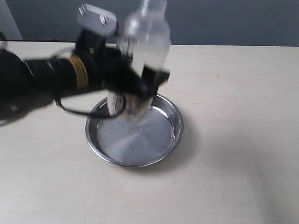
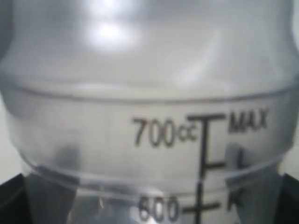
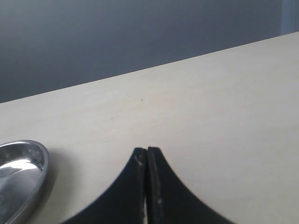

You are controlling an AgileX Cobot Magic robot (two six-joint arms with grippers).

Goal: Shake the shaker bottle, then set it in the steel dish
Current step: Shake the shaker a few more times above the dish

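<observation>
Shaker bottle up in the air, steel dish on the table beneath it.
The shaker bottle, clear plastic and blurred, stands roughly upright at the upper middle of the exterior view, neck uppermost, its lower end over the far rim of the steel dish. Up close its wall reads 700cc, MAX and 600. The dish, round, shallow and shiny, lies flat just left of centre, with a small stamped mark in the middle.
</observation>
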